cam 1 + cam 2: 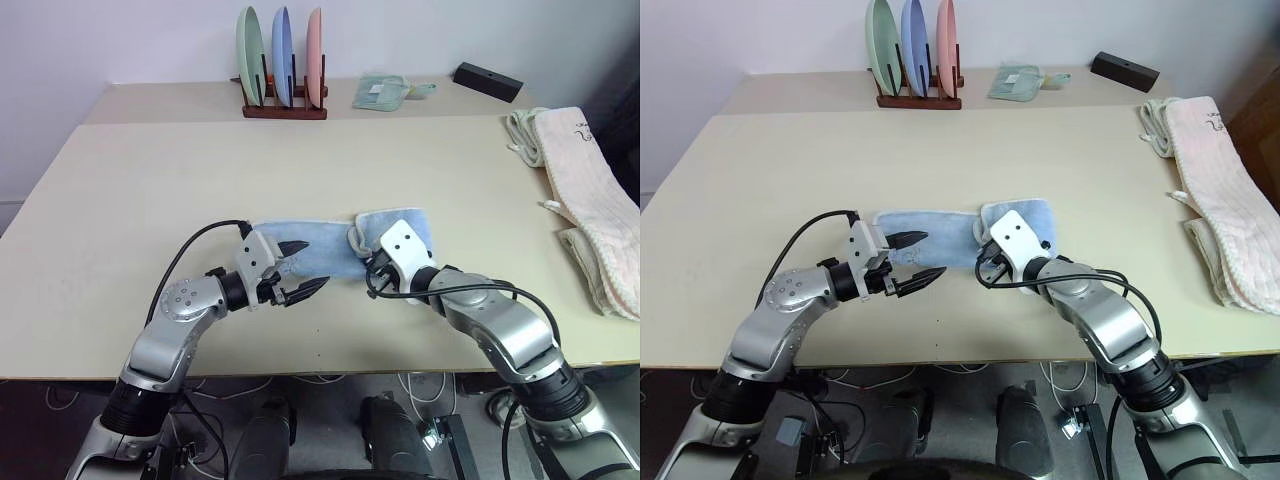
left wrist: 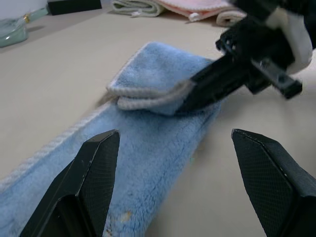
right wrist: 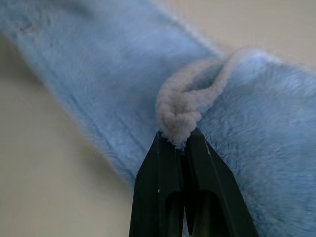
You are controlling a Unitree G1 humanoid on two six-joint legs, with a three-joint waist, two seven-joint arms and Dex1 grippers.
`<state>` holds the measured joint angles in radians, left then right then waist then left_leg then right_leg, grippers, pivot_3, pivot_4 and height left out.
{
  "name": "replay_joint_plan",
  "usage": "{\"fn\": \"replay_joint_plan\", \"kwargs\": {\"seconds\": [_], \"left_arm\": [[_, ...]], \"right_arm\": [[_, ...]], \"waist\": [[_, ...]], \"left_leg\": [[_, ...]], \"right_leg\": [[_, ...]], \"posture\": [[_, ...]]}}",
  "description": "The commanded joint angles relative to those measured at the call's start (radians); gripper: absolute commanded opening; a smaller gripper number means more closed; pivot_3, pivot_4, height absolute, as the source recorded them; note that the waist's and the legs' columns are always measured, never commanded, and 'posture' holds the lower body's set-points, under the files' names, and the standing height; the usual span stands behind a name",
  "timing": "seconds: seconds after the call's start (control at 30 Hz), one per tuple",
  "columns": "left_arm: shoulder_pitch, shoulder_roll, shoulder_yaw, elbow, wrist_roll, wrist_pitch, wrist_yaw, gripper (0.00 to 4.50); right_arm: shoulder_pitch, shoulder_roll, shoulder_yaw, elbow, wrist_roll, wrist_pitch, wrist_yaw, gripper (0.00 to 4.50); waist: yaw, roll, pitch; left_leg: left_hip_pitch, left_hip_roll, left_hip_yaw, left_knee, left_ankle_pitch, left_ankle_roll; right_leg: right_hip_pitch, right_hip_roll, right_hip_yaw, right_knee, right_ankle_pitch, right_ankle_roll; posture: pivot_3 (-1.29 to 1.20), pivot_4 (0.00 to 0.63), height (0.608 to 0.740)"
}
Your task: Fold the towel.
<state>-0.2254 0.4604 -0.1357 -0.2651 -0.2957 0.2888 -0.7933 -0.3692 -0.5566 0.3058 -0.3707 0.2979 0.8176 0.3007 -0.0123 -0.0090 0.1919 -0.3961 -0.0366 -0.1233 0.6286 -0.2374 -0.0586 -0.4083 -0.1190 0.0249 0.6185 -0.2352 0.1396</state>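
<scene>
The towel [image 1: 320, 248] lies as a long blue strip near the front of the counter [image 1: 150, 190], and its end toward three o'clock is already lifted and doubled over onto the strip. The right pincer [image 3: 178, 140] is clenched on the whitish trim there, pinching a bunched bit of edge between its fingertips. The left pincer [image 1: 300, 268] hangs released, jaws wide, just at the strip's nine o'clock end and over its near edge, holding nothing. By the look of it, this is soft, light terry: it droops and folds wherever it is not supported, so a one-corner hold will let the rest of the edge sag and skew. The pile looks grippy rather than slick, so the pinch should hold, though the thin trim could slip out if tugged hard. The best places to take it would be the corded edge or a corner, where the cloth is firmer and the layers stay together. The free pincer would do well to pin or pick up the near edge at nine o'clock, so the fold lands square. Nothing fragile here; the risk is a crooked fold, not damage.
</scene>
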Motion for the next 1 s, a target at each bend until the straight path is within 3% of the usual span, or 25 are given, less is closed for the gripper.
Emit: {"fn": "replay_joint_plan", "kwargs": {"seconds": [0.03, 0.1, 0.2, 0.4, 0.57, 0.67, 0.83, 1.0], "left_arm": [[0.011, 0.009, 0.019, -0.058, -0.013, 0.004, 0.008, 3.67], [0.015, 0.011, 0.018, -0.064, -0.013, 0.012, 0.01, 3.67], [0.017, 0.014, 0.017, -0.068, -0.012, 0.017, 0.011, 3.67], [0.022, 0.026, 0.026, -0.068, -0.015, 0.03, 0.009, 3.67], [0.022, 0.031, 0.03, -0.061, -0.016, 0.033, 0.009, 3.67], [0.015, 0.019, 0.019, -0.058, -0.015, 0.035, 0.015, 3.67], [0.011, -0.001, 0.002, -0.044, -0.006, 0.031, 0.019, 3.67], [0.025, -0.001, 0.005, -0.052, 0.004, 0.029, 0.032, 3.67]], "right_arm": [[-0.016, 0.021, -0.009, -0.014, -0.035, -0.031, 0.018, 0.05], [-0.014, 0.026, -0.01, -0.012, -0.059, -0.033, 0.018, 0.05], [0.01, 0.022, -0.05, -0.055, -0.026, -0.036, 0.07, 0.83], [0.141, -0.104, -0.168, -0.241, 0.019, -0.107, 0.222, 3.71], [0.142, -0.119, -0.3, -0.227, 0.058, -0.103, 0.233, 3.71], [0.056, -0.097, -0.307, -0.082, -0.015, -0.138, 0.176, 2.81], [-0.056, 0.021, -0.233, 0.215, -0.124, -0.306, 0.125, 0.24], [-0.043, 0.107, -0.195, 0.384, -0.154, -0.43, 0.16, 0.08]], "waist": [[-0.001, 0.0, 0.0], [-0.001, 0.0, 0.0], [-0.002, 0.0, 0.0], [0.002, 0.0, 0.0], [-0.005, 0.0, 0.0], [-0.004, 0.0, 0.0], [-0.003, -0.001, 0.0], [-0.003, -0.001, 0.0]], "left_leg": [[0.0, 0.0, 0.0, 0.0, 0.0, 0.0], [0.001, 0.0, 0.0, -0.001, 0.0, 0.0], [0.001, 0.0, 0.0, -0.001, 0.0, 0.0], [0.0, 0.0, 0.0, -0.001, 0.0, 0.0], [0.001, 0.001, 0.0, -0.001, 0.0, 0.0], [0.002, 0.001, 0.0, 0.0, 0.0, 0.0], [0.001, 0.001, 0.0, -0.001, 0.0, 0.0], [0.001, 0.0, 0.0, -0.002, 0.0, 0.0]], "right_leg": [[0.0, 0.0, 0.0, 0.0, 0.0, 0.0], [0.0, 0.0, 0.0, 0.0, 0.0, 0.0], [0.0, 0.0, 0.0, 0.0, 0.0, 0.0], [0.0, 0.0, 0.0, -0.001, 0.0, 0.0], [0.001, 0.0, 0.0, -0.001, 0.0, 0.0], [0.001, 0.0, 0.0, -0.001, 0.0, -0.001], [0.001, 0.0, 0.0, -0.001, 0.0, 0.0], [0.001, 0.0, 0.0, -0.001, 0.0, 0.0]], "posture": [[0.0, 0.15, 0.74], [0.0, 0.15, 0.74], [0.0, 0.15, 0.74], [0.0, 0.15, 0.74], [0.0, 0.15, 0.74], [0.0, 0.15, 0.74], [0.0, 0.15, 0.74], [0.0, 0.15, 0.74]]}}
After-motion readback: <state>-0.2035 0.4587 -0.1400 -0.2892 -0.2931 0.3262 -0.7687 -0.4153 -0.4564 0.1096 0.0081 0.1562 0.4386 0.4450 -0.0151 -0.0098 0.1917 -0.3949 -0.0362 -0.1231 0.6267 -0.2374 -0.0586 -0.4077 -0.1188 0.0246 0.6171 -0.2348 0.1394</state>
